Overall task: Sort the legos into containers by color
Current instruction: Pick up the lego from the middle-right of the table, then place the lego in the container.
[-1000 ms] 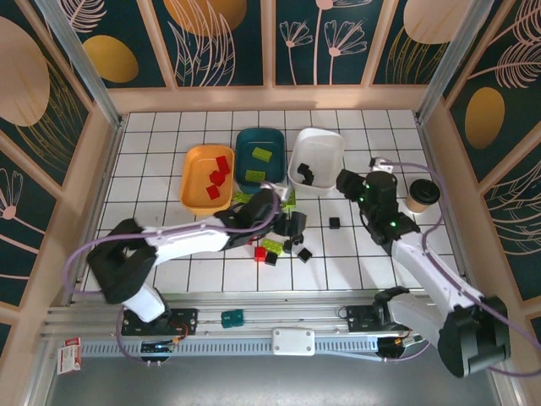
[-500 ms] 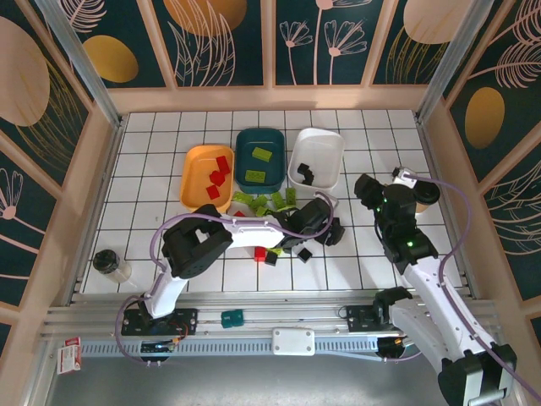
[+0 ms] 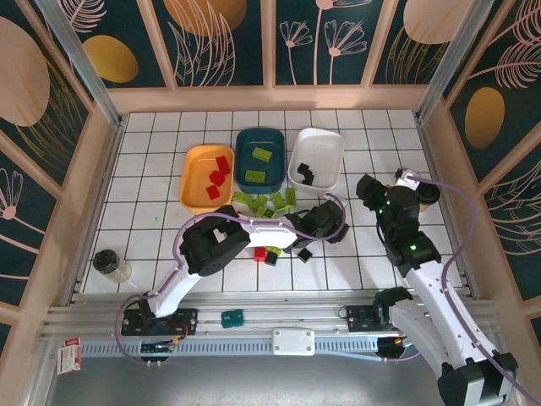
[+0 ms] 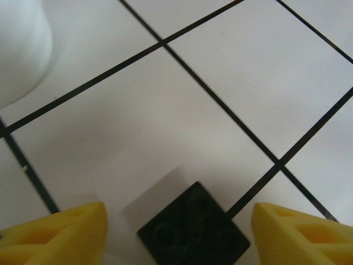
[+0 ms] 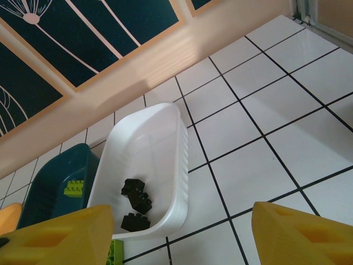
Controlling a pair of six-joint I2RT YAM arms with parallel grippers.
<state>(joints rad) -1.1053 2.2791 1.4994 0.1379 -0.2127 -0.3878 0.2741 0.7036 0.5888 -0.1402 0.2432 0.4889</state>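
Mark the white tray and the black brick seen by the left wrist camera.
white tray point(image 5: 151, 146), right wrist view, bare inner floor.
black brick point(image 4: 193, 232), left wrist view, studded top.

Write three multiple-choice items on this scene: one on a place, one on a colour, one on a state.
1. Where is the black brick at the left gripper?
A) inside a tray
B) on the table, between the fingers
C) stacked on another brick

2. What colour are the bricks in the orange-yellow tray?
A) red
B) lime green
C) black

3. The right gripper is:
A) shut on a red brick
B) open and empty
C) shut on a black brick

Answers:
1. B: the left wrist view shows it flat on a tile, apart from both yellow fingers.
2. A: the top view shows red bricks there.
3. B: its fingers stand wide apart, holding nothing.
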